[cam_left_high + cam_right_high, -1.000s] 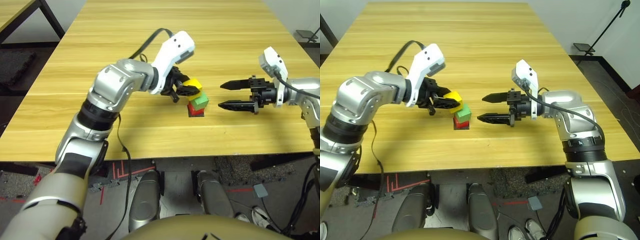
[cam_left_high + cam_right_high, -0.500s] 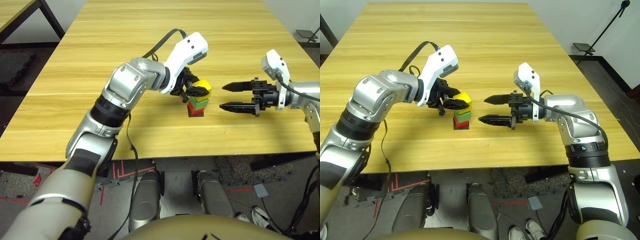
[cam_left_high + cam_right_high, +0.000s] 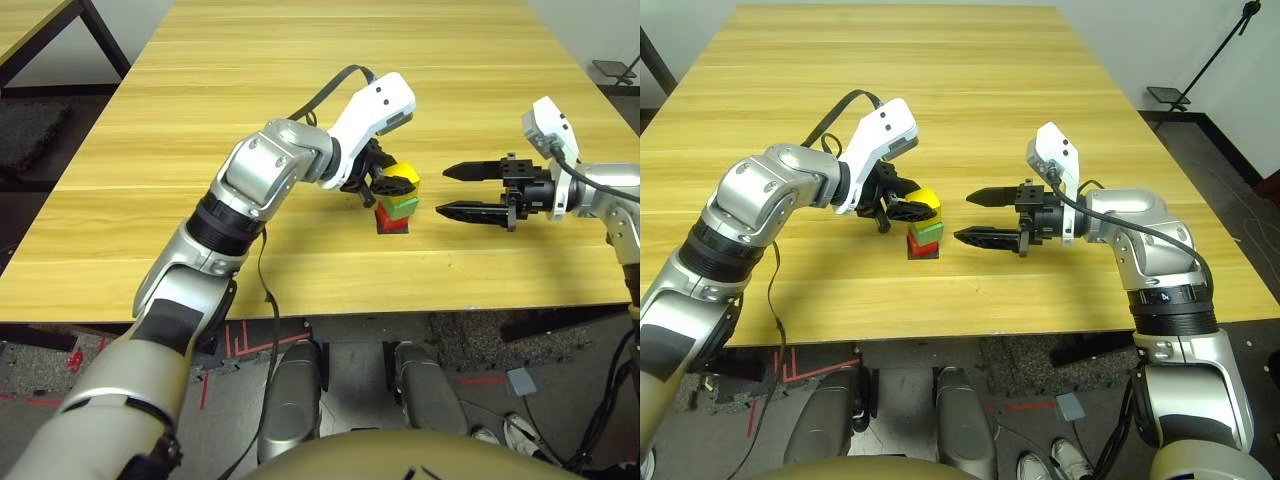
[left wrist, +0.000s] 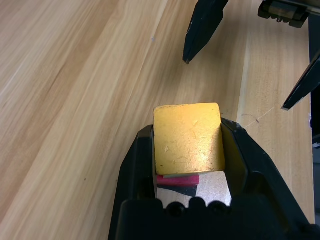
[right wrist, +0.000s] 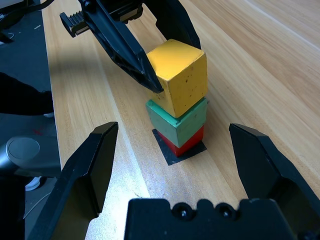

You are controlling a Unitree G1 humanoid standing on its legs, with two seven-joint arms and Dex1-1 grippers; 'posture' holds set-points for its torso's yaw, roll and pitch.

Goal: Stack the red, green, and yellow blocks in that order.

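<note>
Nearest me, on the floor by the near side of the table [image 3: 1060,300], there's a pr. of shoes [image 3: 1070,460] to the right and some red tape lines [image 3: 820,369] to the left. Robot's L arm [image 3: 205,260] reaches in over the near edge from the left, R arm [image 3: 1185,380] from the right.

On the tabletop, approx. between the two hands, a flat black patch [image 5: 170,155] lies under the blocks. Red block [image 5: 191,142] sits on it, at the bottom. Green block [image 5: 186,125] is on top of red, a bit out of line w/ it. Yellow block [image 5: 187,82] is uppermost, directly over green, and its sides don't quite line up w/ green's either. Looks like yellow's touching green, tho the angle's poor for telling if its full wt. is down.

L gripper [image 4: 189,125] comes in at the top of the stack from the left, closed on the yellow block, one finger each side. R gripper [image 3: 962,216] is open & empty, fingers well apart, pointing left toward the stack, near it but not touching.

Far off, past the table: corner of a 2nd table [image 3: 25,25] at far left, black stand [image 3: 1215,60] at far right.
</note>
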